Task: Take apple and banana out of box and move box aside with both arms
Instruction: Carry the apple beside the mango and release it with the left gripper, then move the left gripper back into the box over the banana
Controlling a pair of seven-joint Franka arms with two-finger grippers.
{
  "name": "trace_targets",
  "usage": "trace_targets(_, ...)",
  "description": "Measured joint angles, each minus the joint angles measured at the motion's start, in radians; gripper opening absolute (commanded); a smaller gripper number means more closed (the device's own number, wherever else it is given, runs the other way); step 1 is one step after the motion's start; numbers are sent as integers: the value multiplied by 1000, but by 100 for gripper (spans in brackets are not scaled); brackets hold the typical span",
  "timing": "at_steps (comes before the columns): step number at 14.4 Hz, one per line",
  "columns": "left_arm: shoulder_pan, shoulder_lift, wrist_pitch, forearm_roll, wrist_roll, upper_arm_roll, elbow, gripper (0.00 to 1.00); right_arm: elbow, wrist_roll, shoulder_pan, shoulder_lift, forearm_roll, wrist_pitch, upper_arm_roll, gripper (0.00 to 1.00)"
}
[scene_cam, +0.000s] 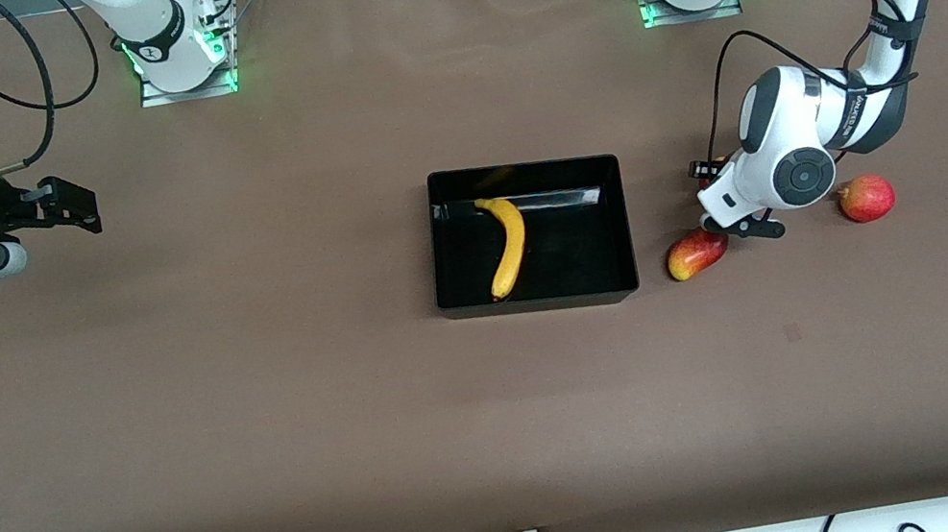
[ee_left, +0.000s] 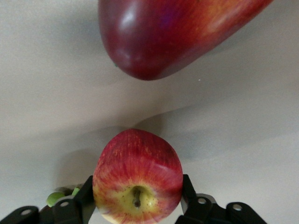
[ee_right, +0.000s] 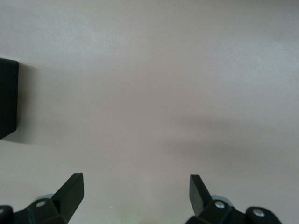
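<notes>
The black box [scene_cam: 578, 249] stands mid-table, and its corner [ee_right: 8, 98] shows in the right wrist view. A yellow banana [scene_cam: 511, 245] lies inside it. My left gripper [scene_cam: 731, 201] is low over the table beside the box, toward the left arm's end. It is open around a small red apple [ee_left: 138, 172] with a yellow patch, a finger [ee_left: 85, 189] at each side. In the front view the hand hides that apple. My right gripper [scene_cam: 78, 207] waits open over bare table at the right arm's end, with nothing between its fingertips [ee_right: 136, 179].
An oblong red-yellow mango [scene_cam: 696, 254] lies just past the left gripper, nearer the box, and shows at the top of the left wrist view [ee_left: 173, 32]. A round red fruit [scene_cam: 867, 198] sits farther toward the left arm's end. Cables run along the front table edge.
</notes>
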Motion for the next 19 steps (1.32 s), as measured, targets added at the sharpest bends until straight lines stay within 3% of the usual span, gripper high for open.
trace_targets(4, 2, -27, -71, 0, 0, -4, 30, 100, 0, 0, 0, 0, 0, 0, 0, 100)
trace_targets(8, -29, -85, -277, -85, -13, -32, 205, 100, 0, 0, 0, 0, 0, 0, 0, 100)
trace_targets(11, -122, -94, -280, -179, -125, -37, 291, 100, 0, 0, 0, 0, 0, 0, 0, 100)
trace_targets(14, -254, -45, -125, -208, -293, -55, 317, 100, 0, 0, 0, 0, 0, 0, 0, 100)
trace_targets(19, -424, 147, 275, -199, -496, -89, 329, 100, 0, 0, 0, 0, 0, 0, 0, 100)
